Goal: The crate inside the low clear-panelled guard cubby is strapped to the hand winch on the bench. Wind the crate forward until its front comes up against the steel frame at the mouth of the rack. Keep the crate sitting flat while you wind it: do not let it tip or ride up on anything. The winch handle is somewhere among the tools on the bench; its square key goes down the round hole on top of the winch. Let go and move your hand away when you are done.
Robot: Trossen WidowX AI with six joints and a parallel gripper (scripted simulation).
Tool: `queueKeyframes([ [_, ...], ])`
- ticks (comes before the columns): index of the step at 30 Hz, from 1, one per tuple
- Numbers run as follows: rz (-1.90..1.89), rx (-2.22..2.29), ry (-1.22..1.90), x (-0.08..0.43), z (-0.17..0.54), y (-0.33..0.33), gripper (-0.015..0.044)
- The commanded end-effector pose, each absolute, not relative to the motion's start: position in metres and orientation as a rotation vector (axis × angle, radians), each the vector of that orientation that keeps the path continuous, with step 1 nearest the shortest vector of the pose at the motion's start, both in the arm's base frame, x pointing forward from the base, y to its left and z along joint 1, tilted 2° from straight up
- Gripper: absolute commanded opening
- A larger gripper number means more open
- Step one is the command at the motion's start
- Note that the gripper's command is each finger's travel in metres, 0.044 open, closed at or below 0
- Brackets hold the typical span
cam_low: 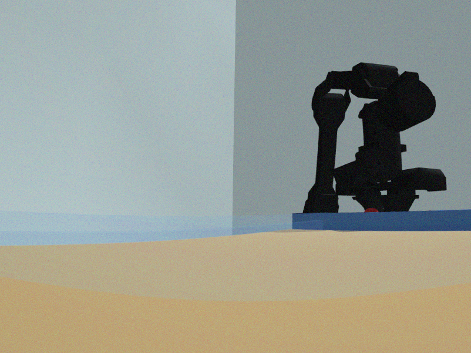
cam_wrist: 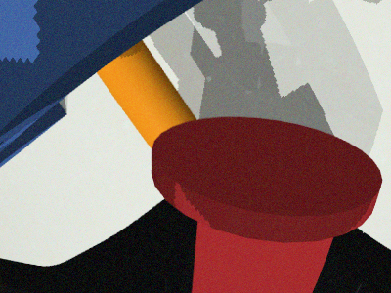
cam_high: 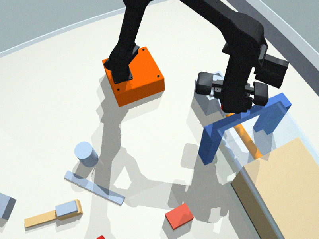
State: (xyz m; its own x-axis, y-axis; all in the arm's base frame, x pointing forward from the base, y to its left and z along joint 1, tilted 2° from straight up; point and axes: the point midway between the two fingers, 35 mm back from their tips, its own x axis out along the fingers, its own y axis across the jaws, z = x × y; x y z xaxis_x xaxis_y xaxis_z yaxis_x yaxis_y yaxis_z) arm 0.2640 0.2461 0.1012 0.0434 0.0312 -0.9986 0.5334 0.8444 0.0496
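My gripper (cam_high: 236, 108) (cam_wrist: 261, 269) is shut on the red winch handle (cam_high: 221, 107) (cam_low: 371, 210) (cam_wrist: 264, 166), whose round disc fills the middle of the wrist view. It hangs above the front end of the grey winch (cam_high: 204, 100), beside the blue steel frame (cam_high: 210, 144) (cam_low: 380, 220) (cam_wrist: 73, 39). The handle's square key and the winch's round hole are hidden. An orange strap (cam_high: 246, 138) (cam_wrist: 142, 88) runs from the winch under the frame to the tan crate (cam_high: 287, 175) (cam_low: 235, 325). The crate looks flat, with a gap between its front and the frame.
Clear panels (cam_high: 300, 131) flank the crate. The arm's orange base box (cam_high: 144, 68) stands behind. A blue-grey cylinder (cam_high: 83, 151), a flat bar (cam_high: 93, 188), a tan tool (cam_high: 39, 218) with a grey block, and a red block (cam_high: 179, 215) lie on the bench.
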Motion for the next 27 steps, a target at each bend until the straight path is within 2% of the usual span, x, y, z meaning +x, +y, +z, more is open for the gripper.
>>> queueKeyframes([
  [1,-0.384,0.484,1.5,0.263,0.102,0.262,0.0],
  [27,-0.381,0.487,1.502,0.254,0.104,0.302,0.0],
])
